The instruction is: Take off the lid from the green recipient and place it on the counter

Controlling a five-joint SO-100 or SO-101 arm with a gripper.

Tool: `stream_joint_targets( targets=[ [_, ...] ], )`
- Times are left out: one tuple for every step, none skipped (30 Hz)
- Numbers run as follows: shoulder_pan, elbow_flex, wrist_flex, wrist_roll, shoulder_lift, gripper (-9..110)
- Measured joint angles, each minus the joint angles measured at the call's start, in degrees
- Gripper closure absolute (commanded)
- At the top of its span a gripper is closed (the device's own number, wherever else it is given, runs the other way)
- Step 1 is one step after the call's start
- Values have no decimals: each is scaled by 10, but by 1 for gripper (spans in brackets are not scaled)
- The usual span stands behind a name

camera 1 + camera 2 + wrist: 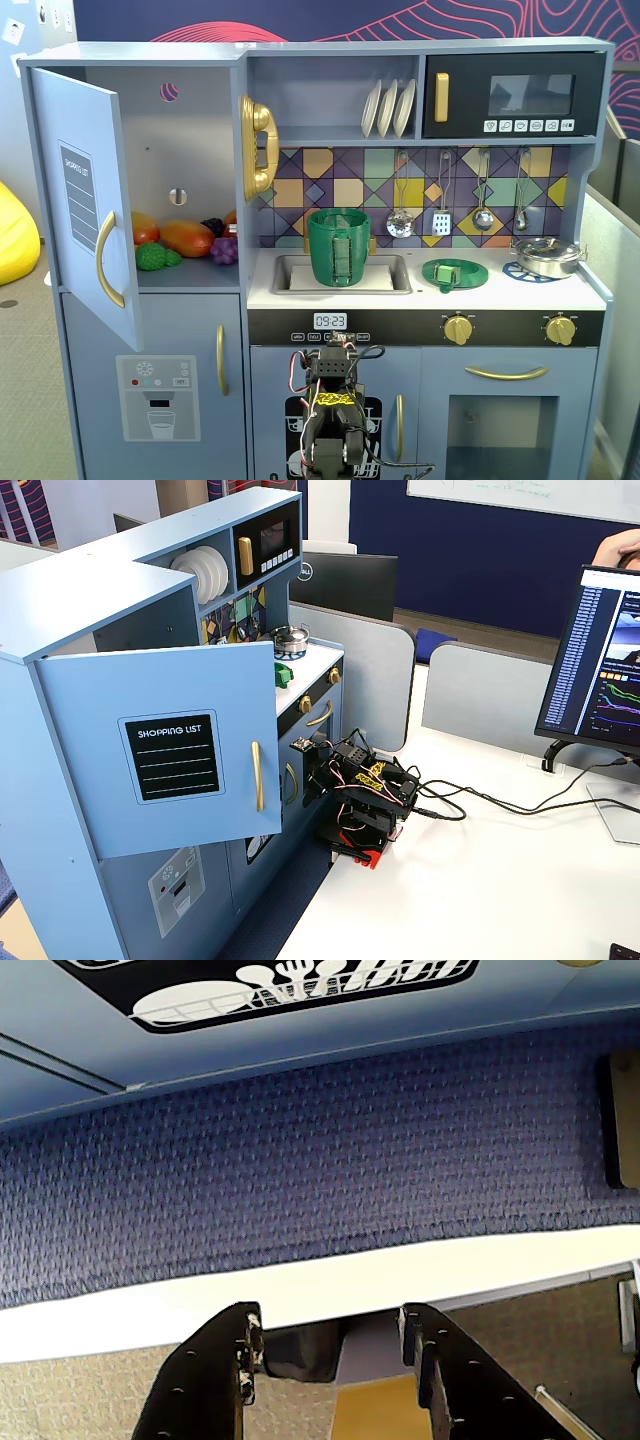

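Note:
The green recipient (340, 246) stands upright in the sink cut-out with its top open. The lid (455, 272) lies flat on the counter (420, 293) just right of the sink, knob up; a green edge of it shows in another fixed view (283, 673). The arm (330, 410) is folded low in front of the kitchen's lower doors, far below the counter, and also shows on the white table (365, 800). In the wrist view my gripper (330, 1325) is open and empty, its black fingers (225, 1370) over a white table edge and blue carpet.
A small silver pot (548, 256) sits on the right burner print. The fridge door (85, 200) hangs open at the left with toy fruit (185, 238) inside. Utensils (440, 200) hang on the back wall. A monitor (600, 660) and cables (500, 805) are on the white table.

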Motion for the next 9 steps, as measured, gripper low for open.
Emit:
stream_joint_targets(
  targets=[
    [-2, 0, 0, 0, 0, 93],
    [-2, 0, 0, 0, 0, 93],
    [-2, 0, 0, 0, 0, 93],
    [-1, 0, 0, 0, 0, 93],
    [0, 0, 0, 0, 0, 93],
    [1, 0, 0, 0, 0, 93],
    [1, 0, 0, 0, 0, 93],
    [1, 0, 0, 0, 0, 93],
    [1, 0, 0, 0, 0, 93]
  ],
)
